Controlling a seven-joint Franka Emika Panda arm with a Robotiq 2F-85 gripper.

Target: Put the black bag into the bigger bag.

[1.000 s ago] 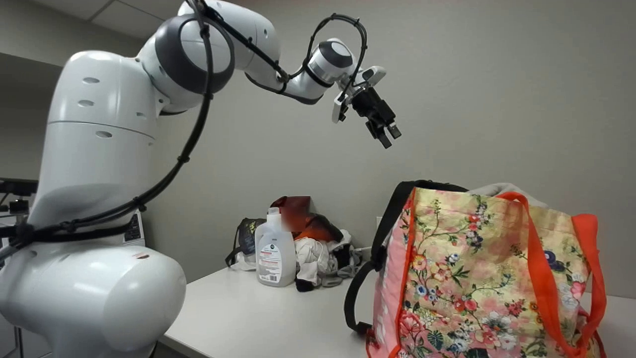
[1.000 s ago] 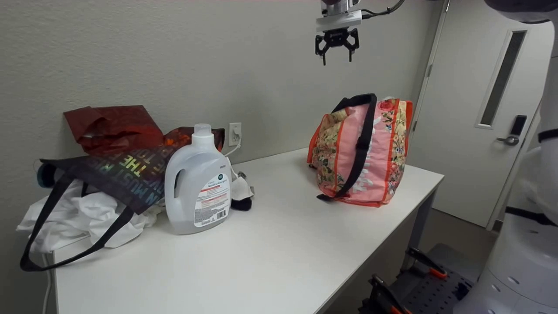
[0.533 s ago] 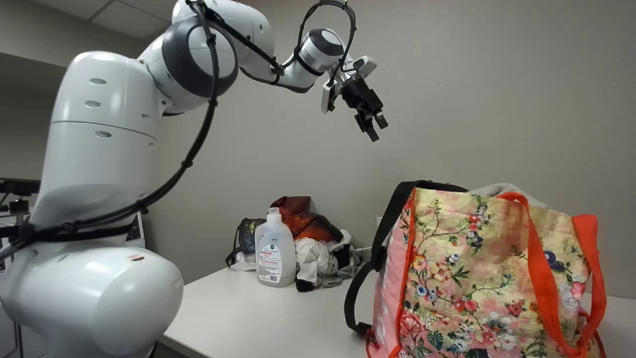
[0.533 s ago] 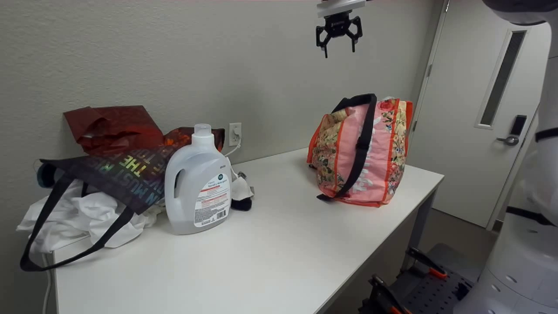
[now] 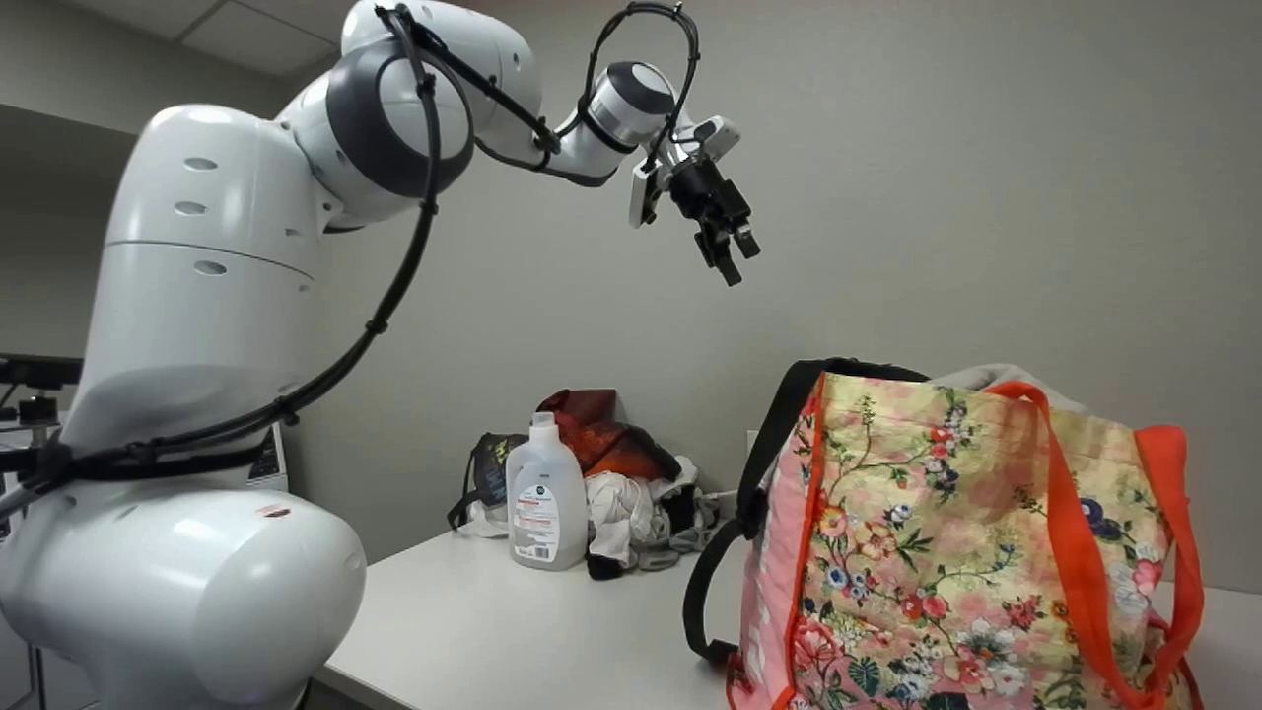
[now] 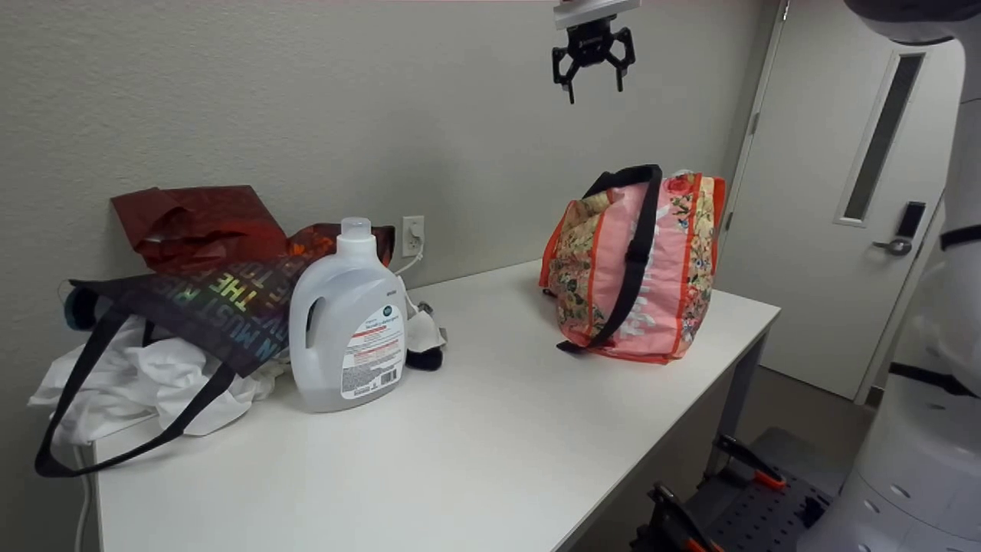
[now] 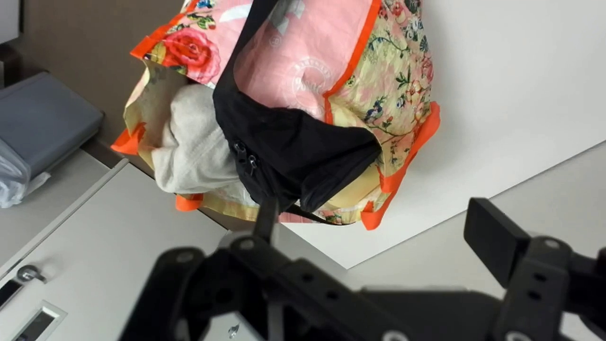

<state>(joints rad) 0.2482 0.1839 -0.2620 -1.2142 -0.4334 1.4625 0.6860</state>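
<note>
Black bag lay limp across the mouth of the floral tote, upper centre of the wrist view, two zip pulls showing; could not tell how deep it sat. Its strap ran over the rim and down the pink end panel, nearly to the tote's base. Grey cloth bulged from the tote, left of the bag in the wrist view. Tote stood on the white table, right of centre in both exterior views. Gripper hung at top of frame in an exterior view, well above the tote, fingers spread apart. Robot arm filled the left of an exterior view. Farther out, in an exterior view: at left, a white-capped jug, upright, in front of white cloth, a dark lettered bag and crumpled dark-red material; at upper right, a door
</note>
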